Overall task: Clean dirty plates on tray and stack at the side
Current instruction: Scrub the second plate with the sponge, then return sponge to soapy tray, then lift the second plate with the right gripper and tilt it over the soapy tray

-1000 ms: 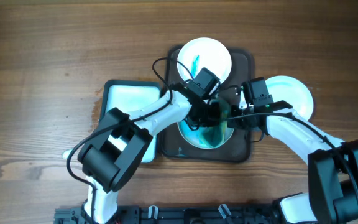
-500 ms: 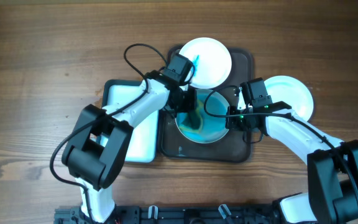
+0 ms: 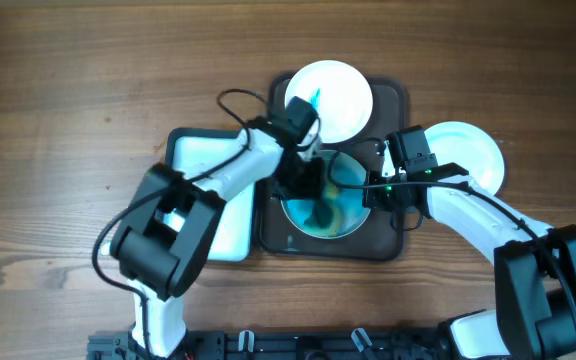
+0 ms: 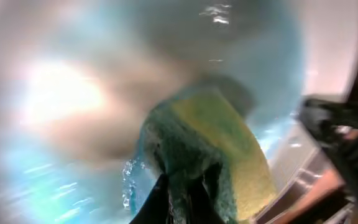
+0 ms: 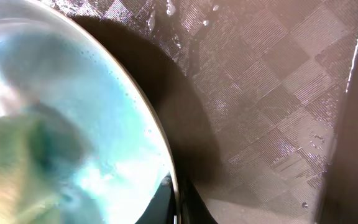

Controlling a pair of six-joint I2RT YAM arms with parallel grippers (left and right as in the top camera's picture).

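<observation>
Your left jaws clench the soft, soggy sponge (image 4: 211, 144) against the wet, slippery plate (image 5: 98, 106) on the tray (image 5: 260, 93), while your right jaws pinch its thin rim, the firmest hold.

The left claw (image 4: 184, 200) comes up from the bottom middle of the frame. Its two dark fingers (image 4: 159, 202) pinch a sponge (image 4: 210, 149). The sponge is yellow and green, with blue-green wet stuff on its left side. It presses on a plate (image 4: 73, 81) that fills most of the frame and looks very blurry. The plate is wet and blue, with a bright white patch at the upper left. A black shape (image 4: 344, 134) pokes in from the right edge. It is too blurry to name.
</observation>
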